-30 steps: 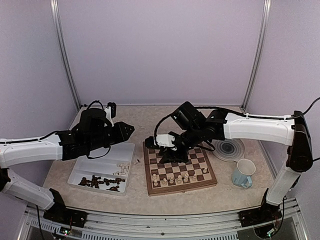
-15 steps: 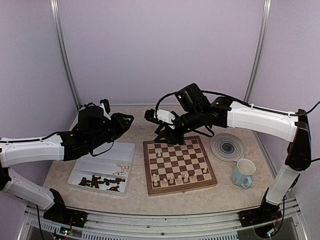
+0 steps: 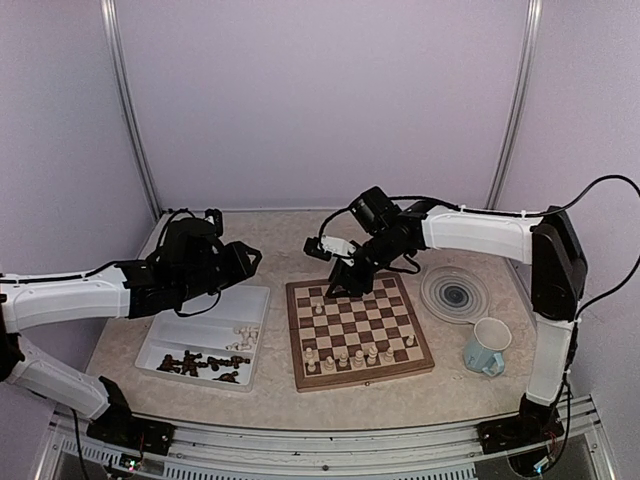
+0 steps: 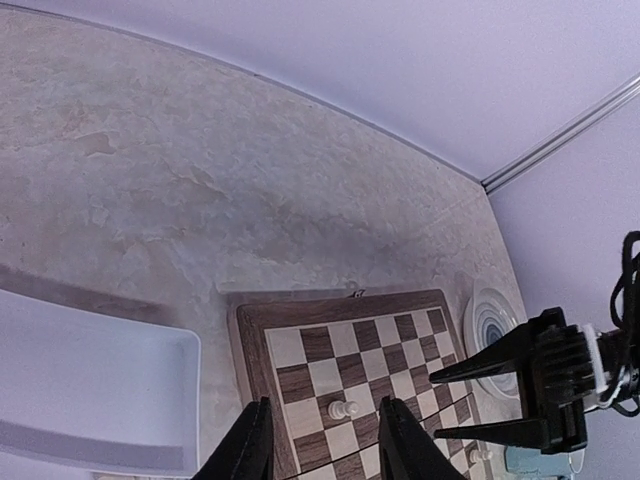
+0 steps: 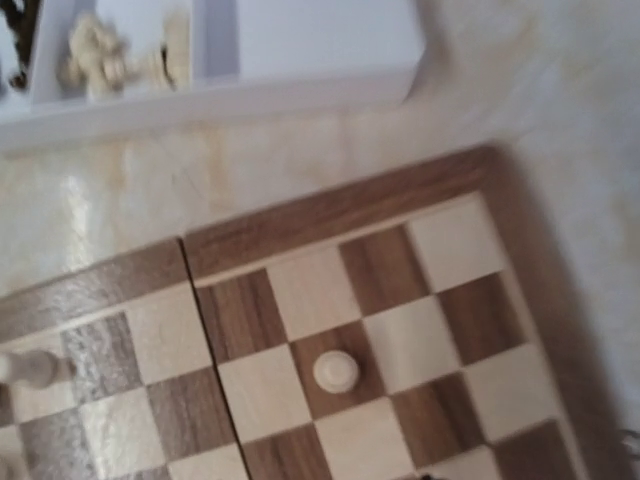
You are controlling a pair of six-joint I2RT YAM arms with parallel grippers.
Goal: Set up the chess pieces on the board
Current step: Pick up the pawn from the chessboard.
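Cream pieces, blurred, perhaps pawns.

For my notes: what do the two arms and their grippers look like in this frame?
Both arms have white shell links, left arm and right arm, joined by black joints. Each wrist is black. The left gripper and right gripper have black tapered fingers. Black cables loop along the arms.
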